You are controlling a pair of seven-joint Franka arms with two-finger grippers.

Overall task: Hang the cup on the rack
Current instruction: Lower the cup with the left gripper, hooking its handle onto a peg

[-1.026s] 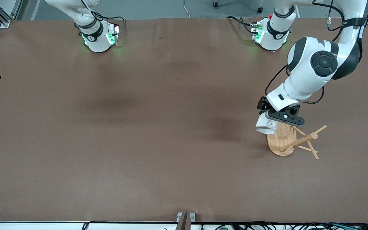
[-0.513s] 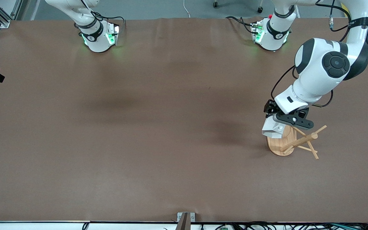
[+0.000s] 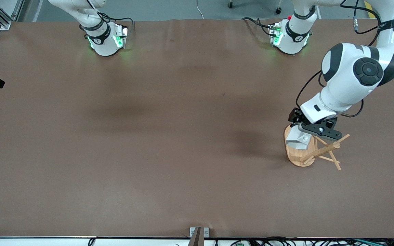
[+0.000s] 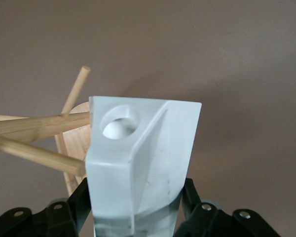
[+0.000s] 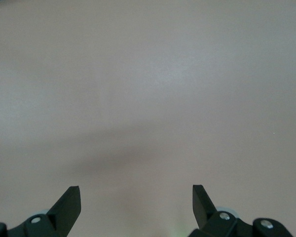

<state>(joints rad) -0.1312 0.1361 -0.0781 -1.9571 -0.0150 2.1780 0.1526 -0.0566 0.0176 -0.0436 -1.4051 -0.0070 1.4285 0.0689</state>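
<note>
**Matt white cup meets pale wood on a brown-clad bench**

The cup [image 4: 140,163], held fast between the black fingers of the left pincer [image 3: 308,131] over the rack's base, showed a matt, chalky white surface with flat facets and faint grey scuffs. The rack [image 3: 315,150] looked like light bamboo, smooth and unvarnished, its grain visible on the base. The bench [image 3: 169,143] wore a dull brown covering, paper-like and softly creased. The arms' shells were glossy white plastic with black joints. The right pincer [image 5: 136,197], waiting over bare bench with its fingers spread, appeared as matt black plastic.
</note>
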